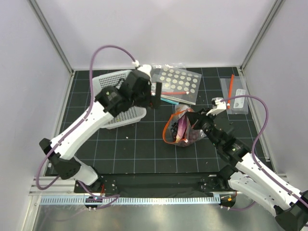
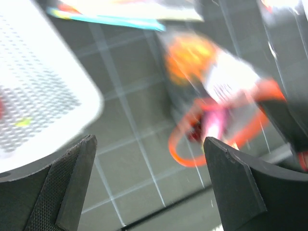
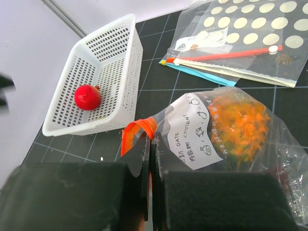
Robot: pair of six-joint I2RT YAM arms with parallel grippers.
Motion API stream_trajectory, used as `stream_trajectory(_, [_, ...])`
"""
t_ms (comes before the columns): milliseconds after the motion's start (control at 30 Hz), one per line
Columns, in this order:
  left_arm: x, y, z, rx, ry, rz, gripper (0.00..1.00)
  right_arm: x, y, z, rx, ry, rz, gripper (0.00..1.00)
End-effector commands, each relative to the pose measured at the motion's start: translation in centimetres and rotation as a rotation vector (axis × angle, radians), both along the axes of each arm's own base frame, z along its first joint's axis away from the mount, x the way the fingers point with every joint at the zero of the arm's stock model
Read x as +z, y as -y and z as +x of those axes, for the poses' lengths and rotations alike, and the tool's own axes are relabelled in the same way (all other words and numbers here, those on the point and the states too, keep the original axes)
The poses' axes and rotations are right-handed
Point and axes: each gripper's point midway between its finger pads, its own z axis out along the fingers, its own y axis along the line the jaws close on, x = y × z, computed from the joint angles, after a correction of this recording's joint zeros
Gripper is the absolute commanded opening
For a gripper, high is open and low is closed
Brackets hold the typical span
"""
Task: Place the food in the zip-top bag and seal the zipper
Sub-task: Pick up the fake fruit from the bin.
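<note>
Pinching the zip-top bag (image 3: 231,125) rim, right gripper (image 3: 150,159) jaws clamped tight; left gripper (image 2: 148,142), at its 10 o'clock, jaws wide apart, holding nothing.

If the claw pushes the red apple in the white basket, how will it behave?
The apple looks round and smooth, so it would probably roll and may slip from a pinch. The basket walls should likely stop it.

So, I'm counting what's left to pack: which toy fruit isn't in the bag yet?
The red apple, lying alone in the white basket. The orange pineapple is already inside the zip-top bag pinched by the right gripper.
</note>
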Motion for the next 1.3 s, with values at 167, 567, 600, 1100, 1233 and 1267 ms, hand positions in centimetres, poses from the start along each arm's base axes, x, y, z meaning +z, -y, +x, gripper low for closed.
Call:
stream_trajectory(167, [-4.6,-10.7,9.0,0.363,-0.186,0.278,0.99,3.7,0.3,0.5,-0.030,0.085,0.042,0.01])
stream_trajectory(567, [-12.2,-19.4,16.3,0.657,-0.317,0.334,1.00,3.9,0.2,0.3,-0.020,0.090,0.046,0.01])
stream_trajectory(600, [-12.6,-19.9,16.3,0.668,-0.322,0.343,1.00,3.8,0.2,0.3,-0.020,0.090,0.046,0.01])
stream_trajectory(1100, [-22.5,-24.5,16.3,0.687,-0.523,0.375,1.00,3.7,0.0,0.3,-0.012,0.088,0.047,0.01])
stream_trajectory(1233, [-24.9,-25.0,16.3,0.704,-0.565,0.391,0.96,3.8,0.0,0.2,-0.011,0.090,0.049,0.01])
stream_trajectory(1267, [-25.4,-24.9,16.1,0.703,-0.579,0.378,0.91,3.8,0.0,0.2,-0.008,0.091,0.050,0.01])
